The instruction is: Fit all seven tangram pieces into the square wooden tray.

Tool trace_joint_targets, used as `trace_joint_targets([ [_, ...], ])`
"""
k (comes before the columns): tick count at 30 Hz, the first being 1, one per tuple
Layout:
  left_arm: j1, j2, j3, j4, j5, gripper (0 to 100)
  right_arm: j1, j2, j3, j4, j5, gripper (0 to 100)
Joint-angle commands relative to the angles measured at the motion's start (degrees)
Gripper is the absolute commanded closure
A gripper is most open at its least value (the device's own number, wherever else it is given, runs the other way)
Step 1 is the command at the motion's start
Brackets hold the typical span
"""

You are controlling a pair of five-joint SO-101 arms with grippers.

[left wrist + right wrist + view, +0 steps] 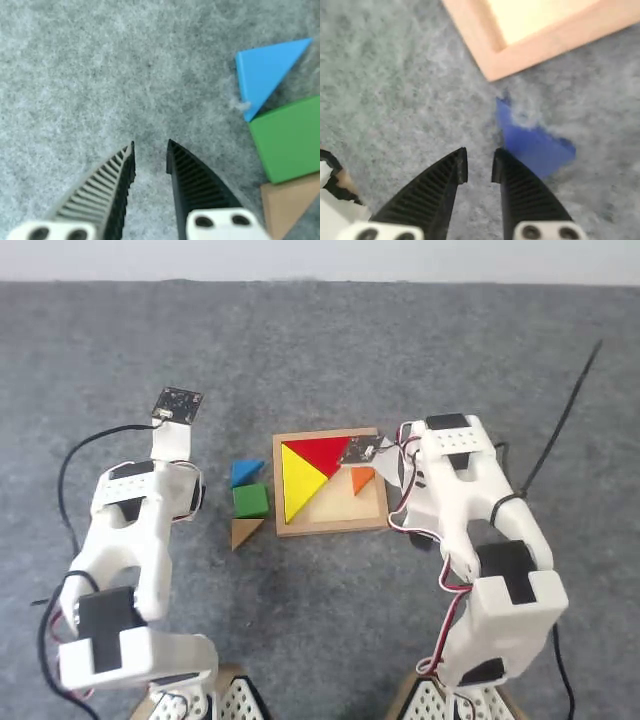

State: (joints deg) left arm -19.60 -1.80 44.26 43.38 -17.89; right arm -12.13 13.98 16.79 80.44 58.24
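- High view: the square wooden tray [330, 527] lies on grey carpet between the two arms. It holds a red triangle [318, 453], a yellow triangle [298, 485] and an orange parallelogram [362, 479].
- Just beside the tray, on the left arm's side, a blue triangle [245, 472], a green square [250, 501] and a tan triangle [244, 531] sit in a column.
- Left gripper [150, 147] hangs over bare carpet near the blue triangle, fingers slightly parted and grasping nothing.
- Right gripper [480, 152] is narrowly parted and empty. A dark blue piece [535, 145] lies on the carpet beside one fingertip, just outside the tray's corner.
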Motion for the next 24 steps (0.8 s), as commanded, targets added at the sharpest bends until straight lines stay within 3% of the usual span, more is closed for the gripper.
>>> trace_joint_targets([
  [1,-0.2,-3.3,-0.3,-0.7,0.0,90,-0.3,-4.4,-0.5,-1.4,-0.1,79.8],
  [5,-0.2,-3.3,-0.3,-0.7,0.0,90,-0.4,-4.4,-1.9,-2.4,-0.1,70.2],
  [14,-0.2,-3.3,-0.3,-0.7,0.0,90,2.1,-4.4,-11.1,4.2,4.0,78.7],
  [24,-0.2,-3.3,-0.3,-0.7,0.0,90,2.2,-1.5,-15.6,4.3,13.7,76.6],
])
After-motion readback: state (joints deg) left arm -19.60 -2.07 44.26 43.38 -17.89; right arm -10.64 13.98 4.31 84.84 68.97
